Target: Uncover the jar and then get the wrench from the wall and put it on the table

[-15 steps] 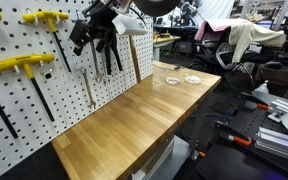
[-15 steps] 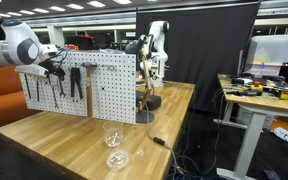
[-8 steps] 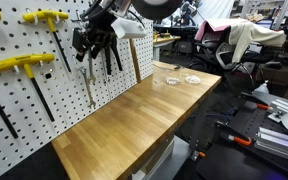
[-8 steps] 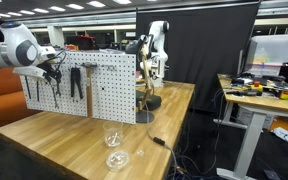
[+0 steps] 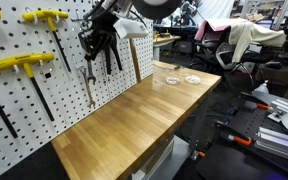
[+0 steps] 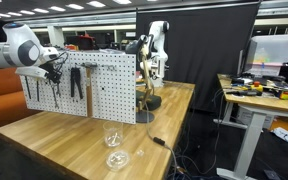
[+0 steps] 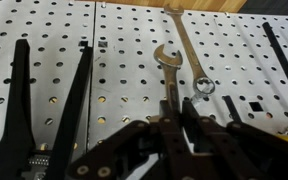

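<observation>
The wrench point(image 7: 167, 62) hangs on the wall point(image 7: 114, 60), a white pegboard, with its open end down. My gripper point(image 7: 176, 116) is shut on the wrench's shaft above that end; the fingers point(image 7: 164, 122) hide the upper shaft. In an exterior view the gripper point(image 5: 92, 46) is at the board with the wrench point(image 5: 88, 88) hanging below it. The gripper point(image 6: 55, 70) also shows at the pegboard point(image 6: 104, 85). The jar point(image 5: 170, 79) stands uncovered on the far end of the table point(image 5: 124, 125), its flat lid point(image 5: 193, 79) beside it. In an exterior view the jar point(image 6: 111, 137) and the lid point(image 6: 117, 159) lie apart.
A longer silver wrench point(image 7: 189, 55) hangs just right of the held one, its ring end point(image 7: 204, 87) close to my fingers. Black pliers handles point(image 7: 74, 100) hang to the left. Yellow T-tools point(image 5: 19, 65) and a hammer point(image 5: 134, 55) are also on the board.
The jaws have closed from wide open onto the wrench's shaft. The gripper has moved slightly down the board; jar and lid have not moved.
</observation>
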Controlling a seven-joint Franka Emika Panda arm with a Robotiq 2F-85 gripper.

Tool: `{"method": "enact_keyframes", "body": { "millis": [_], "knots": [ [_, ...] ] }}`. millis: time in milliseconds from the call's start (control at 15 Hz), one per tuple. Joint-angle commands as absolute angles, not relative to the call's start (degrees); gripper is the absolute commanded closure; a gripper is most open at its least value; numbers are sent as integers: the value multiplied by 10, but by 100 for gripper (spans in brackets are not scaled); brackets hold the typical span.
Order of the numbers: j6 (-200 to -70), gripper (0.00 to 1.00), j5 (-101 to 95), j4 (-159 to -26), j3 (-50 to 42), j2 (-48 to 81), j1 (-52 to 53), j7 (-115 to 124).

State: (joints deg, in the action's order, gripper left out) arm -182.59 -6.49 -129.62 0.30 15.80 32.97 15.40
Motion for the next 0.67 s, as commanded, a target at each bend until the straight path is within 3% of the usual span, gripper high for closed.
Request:
{"method": "enact_keyframes", "body": {
  "millis": [0,600],
  "knots": [
    [-1805,96,-68,-1292,0,154,326,149],
    [-1811,96,-72,-1295,-8,139,327,141]
  ]
}}
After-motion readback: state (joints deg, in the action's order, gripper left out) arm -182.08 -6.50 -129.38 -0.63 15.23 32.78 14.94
